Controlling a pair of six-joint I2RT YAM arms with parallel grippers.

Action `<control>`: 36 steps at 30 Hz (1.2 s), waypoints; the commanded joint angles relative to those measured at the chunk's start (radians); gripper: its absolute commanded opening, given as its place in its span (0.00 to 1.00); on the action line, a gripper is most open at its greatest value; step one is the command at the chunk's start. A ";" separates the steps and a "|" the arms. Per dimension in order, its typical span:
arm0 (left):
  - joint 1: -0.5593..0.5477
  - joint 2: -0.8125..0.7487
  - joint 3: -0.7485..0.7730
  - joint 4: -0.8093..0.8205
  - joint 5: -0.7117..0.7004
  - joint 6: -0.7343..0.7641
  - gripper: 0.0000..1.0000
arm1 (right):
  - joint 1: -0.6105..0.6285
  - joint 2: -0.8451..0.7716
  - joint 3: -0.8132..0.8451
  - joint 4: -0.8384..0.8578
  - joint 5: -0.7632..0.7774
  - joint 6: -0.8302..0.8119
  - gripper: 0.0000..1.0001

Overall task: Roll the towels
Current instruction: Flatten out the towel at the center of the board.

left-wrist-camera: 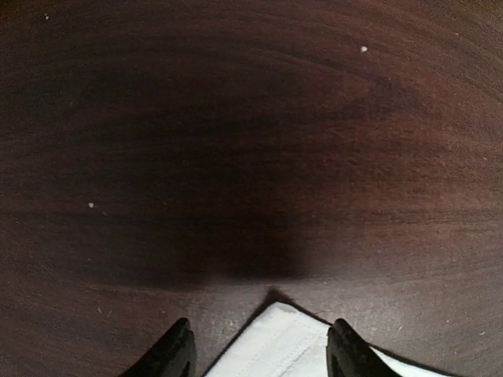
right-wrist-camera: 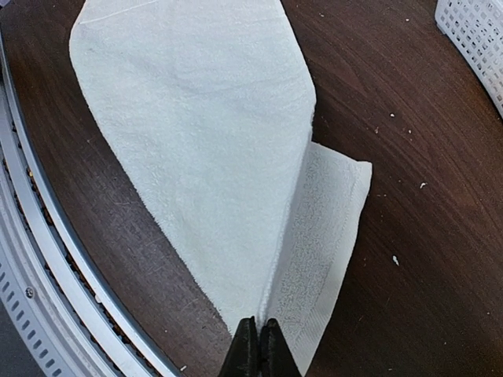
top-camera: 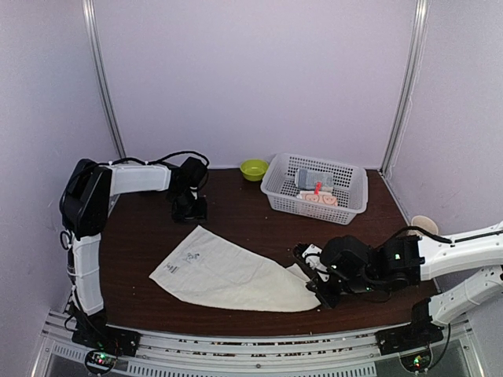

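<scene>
Lilac walls close round a dark wood-grain table [top-camera: 236, 212]. From overhead, a white lattice basket [top-camera: 275, 196] sits at the back right, holding a grey-blue roll [top-camera: 313, 179] and the patterned towel [top-camera: 318, 199], with a green bowl [top-camera: 253, 168] just beside the basket. The plain towel [top-camera: 236, 275] lies flat near the front edge, folded to a long wedge. The left claw [top-camera: 189, 208] hangs by its far corner and the right claw [top-camera: 318, 289] is at its narrow right tip. Bare wood lies between the cloth and the basket.

Left wrist view: the claw [left-wrist-camera: 261, 323] is released, black fingers [left-wrist-camera: 174, 353] spread, and the stitched corner of the plain towel [left-wrist-camera: 275, 345] lies between them on open wood.

Right wrist view: the claw [right-wrist-camera: 258, 326] is clenched, pinching the plain towel [right-wrist-camera: 204, 141] where its nubbly upper layer folds over a hemmed strip. A metal rail [right-wrist-camera: 47, 259] runs close along the near edge, and the basket [right-wrist-camera: 479, 39] is well apart.
</scene>
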 commanded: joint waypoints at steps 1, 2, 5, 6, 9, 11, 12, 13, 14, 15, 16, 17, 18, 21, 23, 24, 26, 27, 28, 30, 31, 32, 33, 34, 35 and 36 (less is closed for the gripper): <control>0.030 0.023 0.032 -0.021 0.056 0.083 0.56 | 0.000 -0.035 -0.025 0.039 -0.003 0.022 0.00; 0.036 0.033 0.037 -0.028 0.070 0.096 0.56 | 0.000 -0.038 -0.027 0.039 -0.003 0.022 0.00; 0.039 0.058 0.050 -0.031 0.098 0.139 0.59 | -0.001 -0.043 -0.028 0.038 -0.007 0.026 0.00; 0.040 0.066 0.054 -0.031 0.112 0.152 0.60 | -0.002 -0.043 -0.030 0.039 -0.007 0.027 0.00; 0.039 0.087 0.069 -0.031 0.150 0.184 0.63 | -0.002 -0.041 -0.028 0.035 -0.007 0.030 0.00; 0.039 0.100 0.077 -0.031 0.166 0.199 0.63 | -0.002 -0.040 -0.024 0.030 -0.006 0.033 0.00; 0.039 0.106 0.081 -0.033 0.170 0.205 0.62 | -0.001 -0.040 -0.022 0.027 -0.006 0.033 0.00; 0.039 0.114 0.085 -0.039 0.172 0.210 0.62 | -0.002 -0.041 -0.020 0.024 -0.004 0.033 0.00; 0.039 0.121 0.088 -0.043 0.174 0.214 0.61 | -0.002 -0.042 -0.016 0.021 -0.002 0.034 0.00; 0.039 0.125 0.088 -0.046 0.179 0.217 0.60 | -0.002 -0.041 -0.015 0.017 0.001 0.035 0.00; 0.039 0.130 0.086 -0.047 0.178 0.218 0.58 | -0.001 -0.043 -0.013 0.012 0.003 0.036 0.00; 0.039 0.134 0.082 -0.048 0.177 0.219 0.55 | -0.002 -0.044 -0.010 0.009 0.006 0.038 0.00; 0.039 0.137 0.081 -0.052 0.178 0.219 0.53 | -0.002 -0.046 -0.007 0.005 0.008 0.039 0.00; 0.040 0.140 0.063 -0.065 0.180 0.207 0.44 | -0.002 -0.055 -0.001 -0.012 0.020 0.042 0.00; 0.040 0.123 0.033 -0.058 0.199 0.207 0.44 | -0.003 -0.065 0.002 -0.018 0.027 0.046 0.00; 0.041 0.112 0.015 -0.051 0.205 0.211 0.46 | -0.003 -0.071 0.002 -0.019 0.031 0.046 0.00; 0.041 0.099 -0.003 -0.050 0.209 0.225 0.51 | -0.007 -0.077 0.004 -0.022 0.034 0.046 0.00; 0.041 0.095 -0.007 -0.054 0.211 0.235 0.54 | -0.010 -0.080 0.004 -0.025 0.037 0.045 0.00; 0.041 0.093 -0.009 -0.059 0.214 0.250 0.57 | -0.012 -0.080 0.006 -0.030 0.036 0.044 0.00; 0.040 0.090 -0.008 -0.070 0.219 0.272 0.61 | -0.015 -0.081 0.005 -0.034 0.038 0.043 0.00; 0.041 0.088 -0.006 -0.077 0.220 0.282 0.62 | -0.013 -0.082 0.006 -0.036 0.039 0.043 0.00; 0.043 0.087 -0.002 -0.083 0.218 0.289 0.63 | -0.013 -0.083 0.006 -0.036 0.039 0.044 0.00; 0.043 0.083 -0.001 -0.085 0.217 0.299 0.63 | -0.015 -0.083 0.005 -0.036 0.039 0.043 0.00; 0.043 0.080 0.001 -0.089 0.219 0.312 0.64 | -0.015 -0.083 0.005 -0.038 0.038 0.044 0.00; 0.044 0.080 0.006 -0.095 0.220 0.326 0.64 | -0.015 -0.083 0.007 -0.039 0.038 0.044 0.00; 0.046 0.080 0.010 -0.104 0.222 0.342 0.64 | -0.016 -0.084 0.005 -0.040 0.038 0.044 0.00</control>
